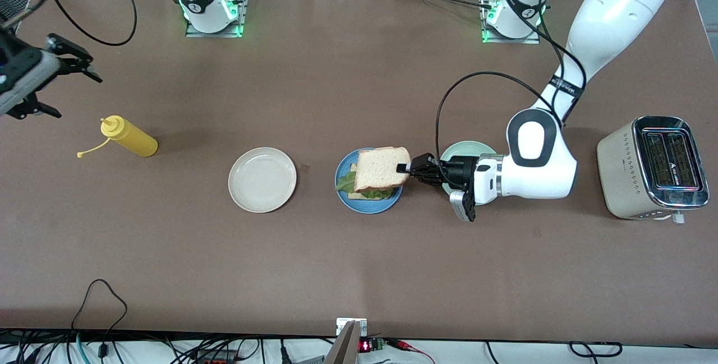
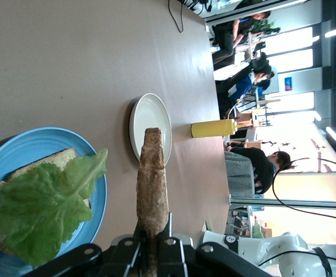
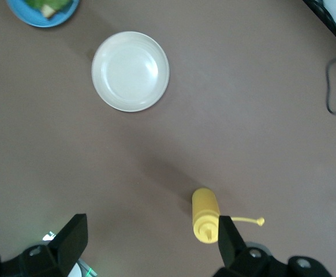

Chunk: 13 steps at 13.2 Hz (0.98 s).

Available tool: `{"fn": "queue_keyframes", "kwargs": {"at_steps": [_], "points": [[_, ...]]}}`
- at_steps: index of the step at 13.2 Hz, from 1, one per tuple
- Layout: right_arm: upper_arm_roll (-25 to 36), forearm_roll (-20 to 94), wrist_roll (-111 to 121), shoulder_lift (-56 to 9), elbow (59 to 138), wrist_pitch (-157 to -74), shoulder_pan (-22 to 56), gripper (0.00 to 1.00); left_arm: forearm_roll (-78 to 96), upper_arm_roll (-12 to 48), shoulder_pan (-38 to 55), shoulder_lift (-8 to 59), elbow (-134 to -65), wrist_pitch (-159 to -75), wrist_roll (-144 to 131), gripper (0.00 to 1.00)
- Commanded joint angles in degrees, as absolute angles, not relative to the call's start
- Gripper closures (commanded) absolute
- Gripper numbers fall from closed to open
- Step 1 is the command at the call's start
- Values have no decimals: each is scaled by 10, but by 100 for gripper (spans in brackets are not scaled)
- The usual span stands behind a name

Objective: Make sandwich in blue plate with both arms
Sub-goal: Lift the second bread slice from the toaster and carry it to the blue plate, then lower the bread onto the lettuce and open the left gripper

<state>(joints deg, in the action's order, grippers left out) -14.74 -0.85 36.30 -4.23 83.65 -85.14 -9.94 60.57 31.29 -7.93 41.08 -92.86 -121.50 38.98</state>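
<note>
- Nearest your front camera sits the blue plate [image 1: 343, 193], holding a toast slice [image 2: 47, 161] topped with a green lettuce leaf [image 2: 41, 210].
- Your left gripper [image 1: 408, 168] is clamped on the edge of a second toast slice [image 1: 379, 169], holding it over that plate above the lettuce.
- Under the left wrist lies a pale green plate [image 1: 461, 148], with a toaster [image 1: 653, 167] toward that arm's end.
- Your right gripper [image 3: 150, 245] moves with jaws spread wide, over the table near the yellow bottle [image 1: 130, 137]; a cream plate [image 1: 262, 179] lies between bottle and blue plate.
</note>
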Motion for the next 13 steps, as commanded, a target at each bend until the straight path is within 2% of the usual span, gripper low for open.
{"fn": "queue_keyframes", "kwargs": {"at_steps": [1,2,4,8,11,12,13], "points": [[-126,-54,226,-30,867,-855,-50,0,697,316,-71,433,-963,-1237,496,100],[-103,-54,166,-30,874,-855,-27,0,713,316,-66,446,-962,-1243,521,100],[-21,-52,80,-37,880,-855,37,0,718,316,-63,480,-961,-1265,543,100],[1,-28,77,-47,875,-860,17,0,732,316,-59,525,-944,-1266,552,100],[15,-28,52,-54,875,-860,11,0,736,312,-52,529,-943,-1281,553,100],[15,-19,57,-54,873,-857,1,0,735,312,-51,533,-942,-1281,552,93],[15,0,56,-56,868,-854,-1,0,734,311,-51,538,-941,-1281,552,79]]}}
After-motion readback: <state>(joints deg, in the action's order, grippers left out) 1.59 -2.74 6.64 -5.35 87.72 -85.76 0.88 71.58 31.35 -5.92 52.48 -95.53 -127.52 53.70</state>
